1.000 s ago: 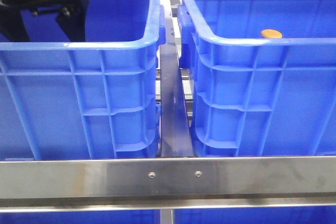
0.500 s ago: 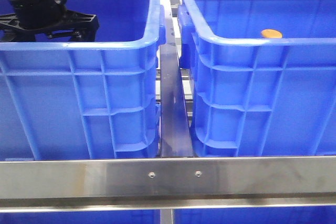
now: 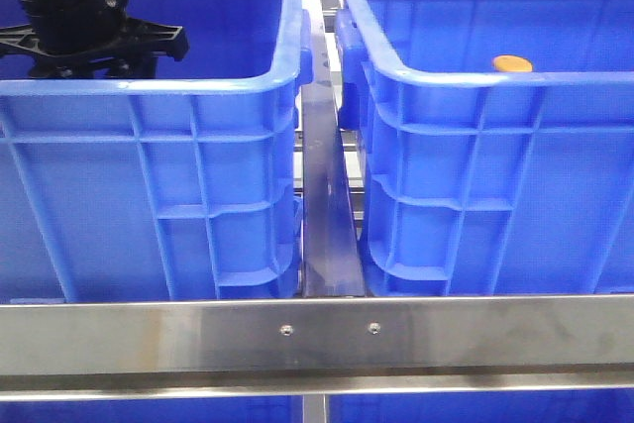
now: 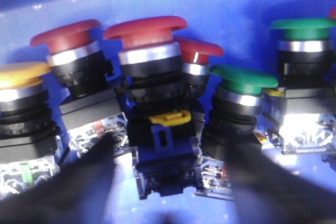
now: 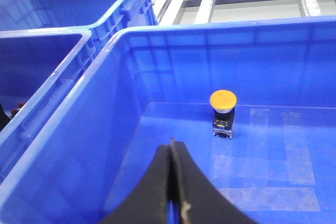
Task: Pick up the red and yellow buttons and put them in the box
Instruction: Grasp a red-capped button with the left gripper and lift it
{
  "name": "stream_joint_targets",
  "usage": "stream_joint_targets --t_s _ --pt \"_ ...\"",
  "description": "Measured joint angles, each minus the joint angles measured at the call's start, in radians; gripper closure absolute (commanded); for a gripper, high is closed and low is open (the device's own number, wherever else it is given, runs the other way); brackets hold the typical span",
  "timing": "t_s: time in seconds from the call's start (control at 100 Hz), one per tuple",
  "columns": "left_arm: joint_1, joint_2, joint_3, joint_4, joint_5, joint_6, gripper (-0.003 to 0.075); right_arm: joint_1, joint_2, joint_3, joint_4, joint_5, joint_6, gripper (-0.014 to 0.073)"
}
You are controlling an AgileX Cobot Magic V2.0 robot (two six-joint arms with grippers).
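In the left wrist view, several push buttons stand together on a blue crate floor. A red button is in the middle, two more red ones beside it, and a yellow button at the edge. My left gripper is open, its dark blurred fingers on either side of the middle red button's black and blue base. My right gripper is shut and empty, hovering above the blue box. One yellow button stands on that box's floor; it also shows in the front view.
Two green buttons stand next to the red ones. The left arm reaches down into the left blue crate; the box stands to its right, across a narrow gap. A steel rail crosses the front. More crates stand behind.
The left arm has dropped deeper into the left crate and shifted slightly right over the last second. It has hardly moved in the last half second. The yellow button in the box is unmoved.
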Motion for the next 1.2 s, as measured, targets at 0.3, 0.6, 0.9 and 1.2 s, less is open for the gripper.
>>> stream_joint_targets --t_s 0.3,0.6,0.9,1.2 --pt "0.0 0.0 -0.001 0.001 0.0 -0.002 0.0566 0.0 0.0 0.0 0.0 0.0 0.0 0.0663" --pt "-0.002 -0.05 -0.001 0.001 0.0 0.009 0.0566 0.0 0.0 0.0 0.0 0.0 0.0 0.0663" --pt "-0.003 -0.201 -0.001 -0.168 0.008 0.195 0.0566 0.0 0.0 0.0 0.0 0.0 0.0 0.0663" --pt "-0.003 -0.284 -0.001 -0.452 0.085 0.481 0.0567 0.0 0.0 0.0 0.0 0.0 0.0 0.0663"
